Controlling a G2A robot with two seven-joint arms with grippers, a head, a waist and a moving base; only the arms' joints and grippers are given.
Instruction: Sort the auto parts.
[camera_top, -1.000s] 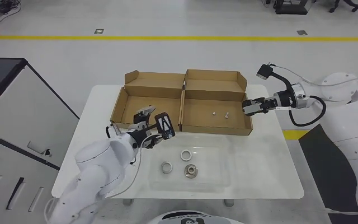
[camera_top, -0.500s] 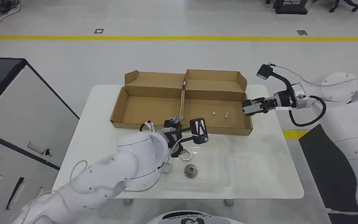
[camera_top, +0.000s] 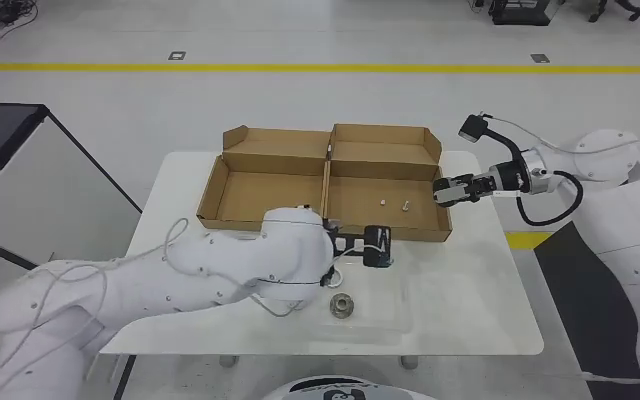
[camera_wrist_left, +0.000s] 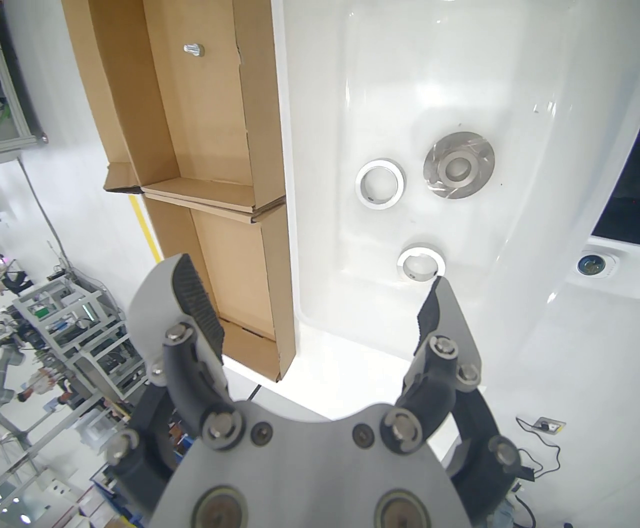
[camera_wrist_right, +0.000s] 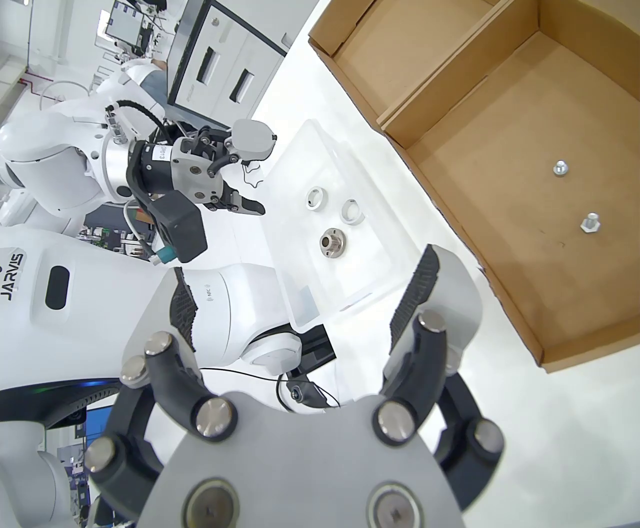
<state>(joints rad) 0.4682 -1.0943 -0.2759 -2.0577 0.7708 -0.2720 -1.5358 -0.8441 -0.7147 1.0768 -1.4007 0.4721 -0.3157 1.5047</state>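
- Brown cardboard makes up two open boxes set side by side along the far part of the white table.
- Nothing lies on the floor of the left box.
- On the floor of the right box, about midway between its near and far sides, lie a bolt and, just to its right, a second bolt, near each other but apart.
- A clear plastic tray sits on the near part of the table, in front of the boxes.
- In the tray are a flanged hub, a larger ring just beside the hub, and a smaller ring a little apart from both.
- All three parts lie flat on the tray floor, none touching another.
- The left gripper hangs above the left end of the tray with its fingers spread wide and nothing between them. The smaller ring is the part nearest one of its fingertips.
- The right gripper is at the right-hand wall of the right box, raised above the table. Its fingers are wide apart and hold nothing.
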